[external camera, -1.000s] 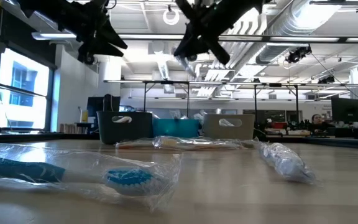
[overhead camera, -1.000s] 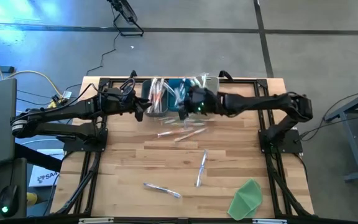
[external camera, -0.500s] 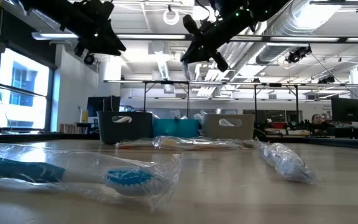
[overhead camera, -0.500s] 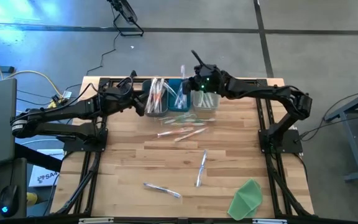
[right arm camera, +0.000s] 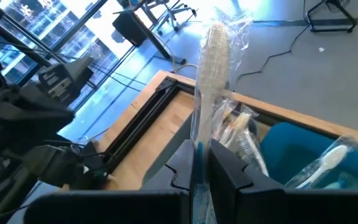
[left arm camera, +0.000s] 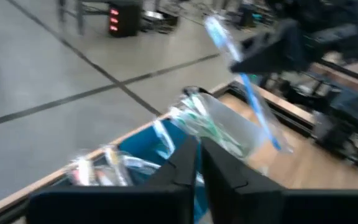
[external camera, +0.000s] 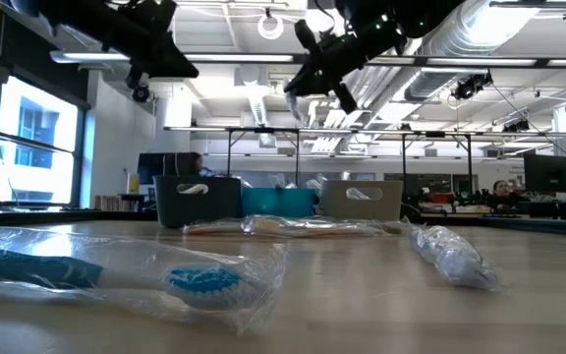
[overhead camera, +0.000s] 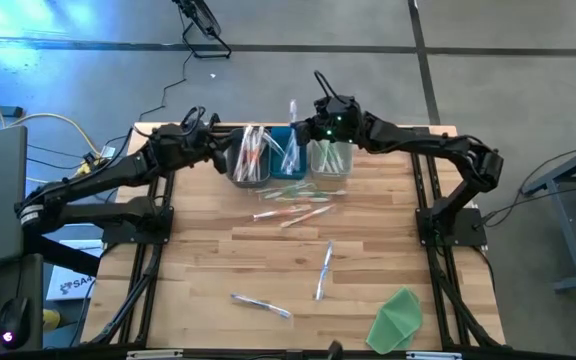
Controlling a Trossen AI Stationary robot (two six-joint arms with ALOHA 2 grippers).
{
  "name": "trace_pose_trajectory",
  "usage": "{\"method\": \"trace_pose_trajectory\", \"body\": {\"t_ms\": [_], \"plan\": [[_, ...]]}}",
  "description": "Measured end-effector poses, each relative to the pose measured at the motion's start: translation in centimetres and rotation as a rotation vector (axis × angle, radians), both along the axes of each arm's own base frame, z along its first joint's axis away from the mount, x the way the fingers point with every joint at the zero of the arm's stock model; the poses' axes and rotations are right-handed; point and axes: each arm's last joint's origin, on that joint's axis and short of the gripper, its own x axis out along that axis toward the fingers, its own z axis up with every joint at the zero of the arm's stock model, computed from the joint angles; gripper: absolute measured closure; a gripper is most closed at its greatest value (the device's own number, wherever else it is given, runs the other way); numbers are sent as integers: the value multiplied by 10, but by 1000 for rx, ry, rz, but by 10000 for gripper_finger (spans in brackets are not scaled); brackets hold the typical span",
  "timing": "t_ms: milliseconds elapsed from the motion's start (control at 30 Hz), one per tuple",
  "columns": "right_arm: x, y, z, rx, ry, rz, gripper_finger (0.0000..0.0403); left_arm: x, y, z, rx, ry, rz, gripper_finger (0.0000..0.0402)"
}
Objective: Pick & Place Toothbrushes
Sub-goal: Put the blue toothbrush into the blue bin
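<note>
Right fingers [right arm camera: 202,163] clamp wrapped toothbrush [right arm camera: 209,68] upright above bins [overhead camera: 290,165].

left tool [overhead camera: 218,160]: closed, raised, empty | right tool [overhead camera: 303,128]: closed, raised, arm outstretched

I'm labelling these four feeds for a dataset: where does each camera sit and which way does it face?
High: overhead, looking straight down; both arms, three bins.
Low: table height, looking across; wrapped toothbrush near, arms above.
Left wrist: on the left arm, facing the bins; left gripper shut, empty.
Right wrist: right gripper pinching a held toothbrush.
Shared: that toothbrush also shows in the left wrist view.
</note>
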Motion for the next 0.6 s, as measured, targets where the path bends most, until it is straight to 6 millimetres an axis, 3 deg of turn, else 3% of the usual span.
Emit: {"method": "trace_pose_trajectory", "body": {"t_ms": [233, 600], "plan": [[2, -6, -6, -12, 13, 11, 386, -12, 7, 5, 23, -21, -120, 397], [48, -30, -42, -52, 249, 55, 386, -38, 7, 19, 93, -89, -45, 400]]}}
